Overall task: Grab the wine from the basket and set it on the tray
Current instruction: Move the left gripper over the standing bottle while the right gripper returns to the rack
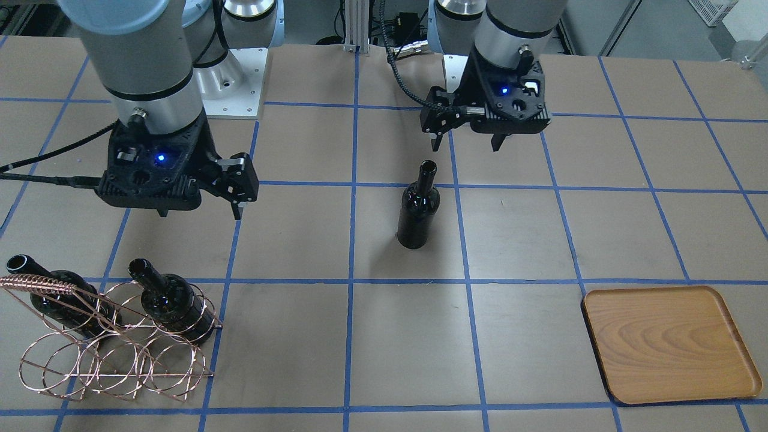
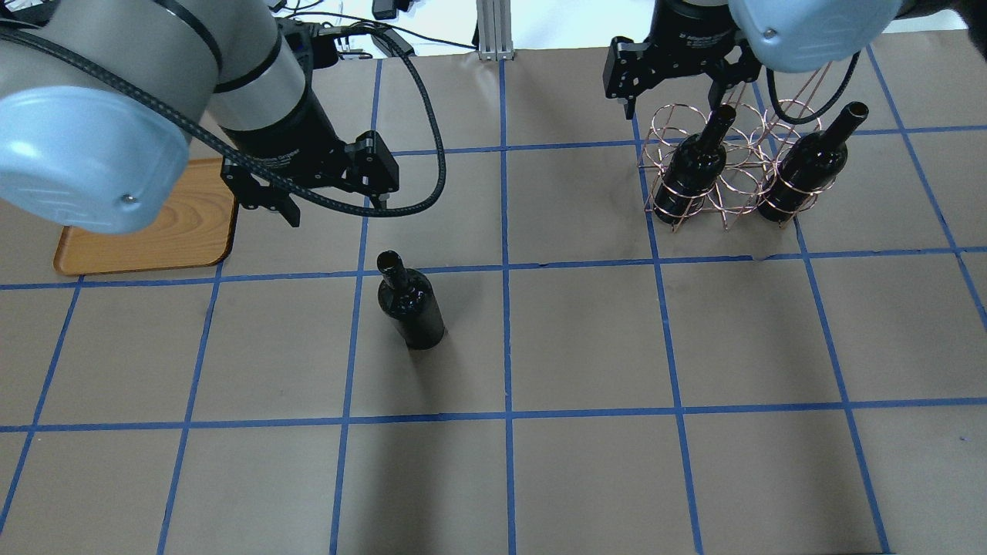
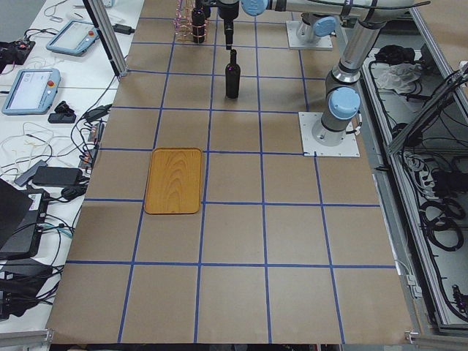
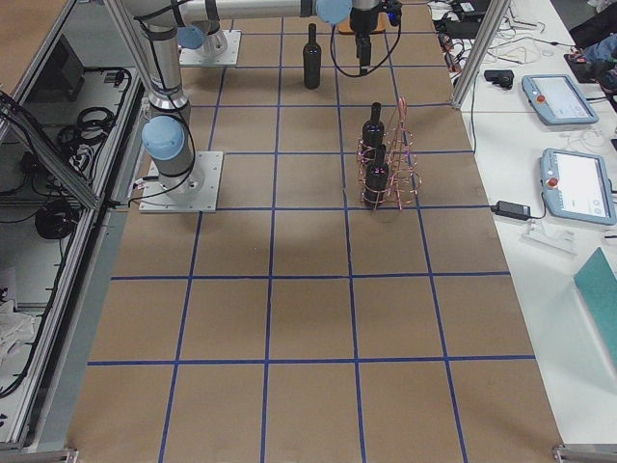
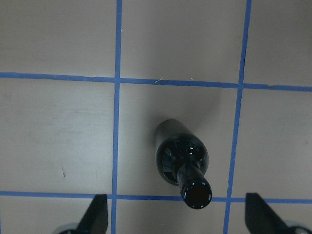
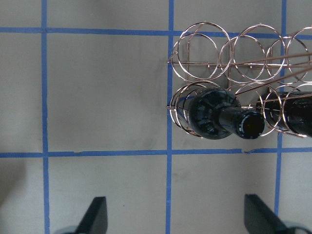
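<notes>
Tray [image 2: 154, 239] lies flat at the tabletop's [image 2: 586, 339] left side. Left tool [image 2: 336, 210] is spread wide, gripping nothing, hanging near the wine [image 2: 411, 304]. The wine stands upright on the tabletop, apart from the tray. Right tool [image 2: 669, 104] is wide, gripping nothing, above the basket [image 2: 736, 166]. Two other bottles [image 2: 802, 173] sit in its loops.

Place: robotics lab
Table [image 3: 234, 292]: brown paper, blue tape grid
Machines: two robot arms [image 4: 169, 145] bolted on plates
Surroundings: control tablets [image 4: 576, 185], loose cables [image 3: 439, 212]

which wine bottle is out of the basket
The lone bottle standing near the left gripper; the other two sit in the basket.
</notes>
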Available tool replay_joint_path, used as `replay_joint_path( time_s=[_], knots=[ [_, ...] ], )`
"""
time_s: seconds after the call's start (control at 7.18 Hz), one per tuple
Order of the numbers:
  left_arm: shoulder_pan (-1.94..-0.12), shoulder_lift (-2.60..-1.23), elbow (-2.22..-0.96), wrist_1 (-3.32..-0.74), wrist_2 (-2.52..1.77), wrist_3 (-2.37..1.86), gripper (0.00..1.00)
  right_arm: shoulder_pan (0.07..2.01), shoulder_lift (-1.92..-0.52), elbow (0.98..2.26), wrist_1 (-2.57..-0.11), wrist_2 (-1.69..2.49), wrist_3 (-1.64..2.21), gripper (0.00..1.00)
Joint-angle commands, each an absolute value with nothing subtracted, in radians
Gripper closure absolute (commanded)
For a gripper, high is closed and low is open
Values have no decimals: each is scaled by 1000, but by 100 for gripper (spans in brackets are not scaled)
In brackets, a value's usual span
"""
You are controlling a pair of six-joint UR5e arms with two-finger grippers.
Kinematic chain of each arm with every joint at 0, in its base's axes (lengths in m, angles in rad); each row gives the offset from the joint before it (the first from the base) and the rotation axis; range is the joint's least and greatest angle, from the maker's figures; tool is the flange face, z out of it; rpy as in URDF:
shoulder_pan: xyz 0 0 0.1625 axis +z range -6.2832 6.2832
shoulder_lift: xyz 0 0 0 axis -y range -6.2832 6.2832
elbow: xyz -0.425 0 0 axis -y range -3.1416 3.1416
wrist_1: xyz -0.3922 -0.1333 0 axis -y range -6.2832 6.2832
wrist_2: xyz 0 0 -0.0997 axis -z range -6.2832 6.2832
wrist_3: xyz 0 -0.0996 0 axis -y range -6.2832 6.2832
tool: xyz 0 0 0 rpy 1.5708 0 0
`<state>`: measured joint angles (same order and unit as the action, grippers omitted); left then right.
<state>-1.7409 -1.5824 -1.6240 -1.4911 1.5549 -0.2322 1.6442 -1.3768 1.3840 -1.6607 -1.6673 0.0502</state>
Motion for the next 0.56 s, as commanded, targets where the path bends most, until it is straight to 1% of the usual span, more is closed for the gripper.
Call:
replay_joint_path(
  time_s=[0.0, 0.28, 0.42],
  knots=[
    [-1756, -1617, -1655, -1456, 1585, -258, 0, 1522, -1408, 1393, -1609, -1667, -27, 0],
    [-1759, -1638, -1655, -1453, 1585, -258, 0, 1491, -1442, 1428, -1606, -1661, -26, 0],
    [-1759, -1640, -1657, -1456, 1582, -256, 0, 1491, -1472, 1451, -1605, -1567, -20, 0]
  ],
)
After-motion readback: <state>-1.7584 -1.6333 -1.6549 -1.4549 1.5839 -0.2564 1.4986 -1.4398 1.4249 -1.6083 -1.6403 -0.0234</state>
